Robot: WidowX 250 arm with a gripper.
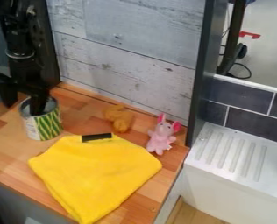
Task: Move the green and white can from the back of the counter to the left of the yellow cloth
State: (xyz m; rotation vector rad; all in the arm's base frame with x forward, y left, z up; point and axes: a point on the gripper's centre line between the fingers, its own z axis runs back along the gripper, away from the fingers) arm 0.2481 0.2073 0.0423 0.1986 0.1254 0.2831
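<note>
Can upright on the worktop, mouth up beneath the tool.
The tool points down, spread wide, one finger inside the can, the other outside, apparently gripping nothing. Yellow cloth lies near the can, orange toy farther, pink plush farthest.

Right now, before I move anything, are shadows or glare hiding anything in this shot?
Camera view: soft light, no harsh glare on the yellow cloth; the black arm partly blends into the dark panel beside it; the inside of the tin is shaded around the dark jaw in it, so its bottom can't be made out.
</note>
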